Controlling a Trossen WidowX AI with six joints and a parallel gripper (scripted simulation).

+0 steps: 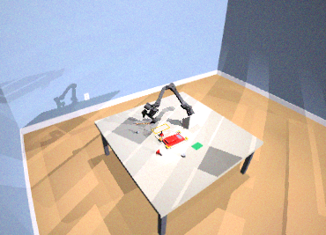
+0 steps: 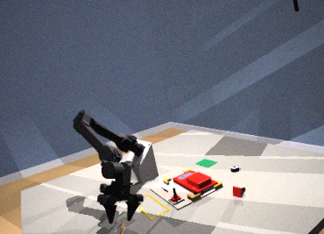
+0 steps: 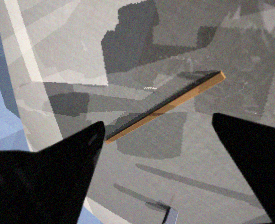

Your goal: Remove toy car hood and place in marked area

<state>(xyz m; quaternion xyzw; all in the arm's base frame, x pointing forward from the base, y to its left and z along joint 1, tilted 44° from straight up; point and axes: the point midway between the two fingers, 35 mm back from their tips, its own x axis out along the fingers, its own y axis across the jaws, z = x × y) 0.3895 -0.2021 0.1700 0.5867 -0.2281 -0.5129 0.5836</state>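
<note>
The red toy car (image 1: 174, 141) (image 2: 179, 180) with yellow and black parts stands near the middle of the table. A raised red block (image 2: 199, 179) sits on its top; whether this is the hood I cannot tell for certain. The marked area, a yellow outline (image 1: 159, 127) (image 2: 158, 202), lies flat on the table beside the car, with nothing inside it. My gripper (image 1: 150, 119) (image 2: 121, 220) (image 3: 157, 122) is open and empty, pointing down above the table, off to the side of the outline and away from the car.
A thin orange-brown stick (image 2: 122, 228) (image 3: 193, 94) lies below the gripper. A red piece with a black post (image 2: 175, 197) stands between car and outline. A green square (image 1: 196, 146) (image 2: 206, 163), a small round piece (image 1: 183, 155) (image 2: 235, 168) and a red-black piece (image 1: 159, 152) (image 2: 237, 191) lie around the car.
</note>
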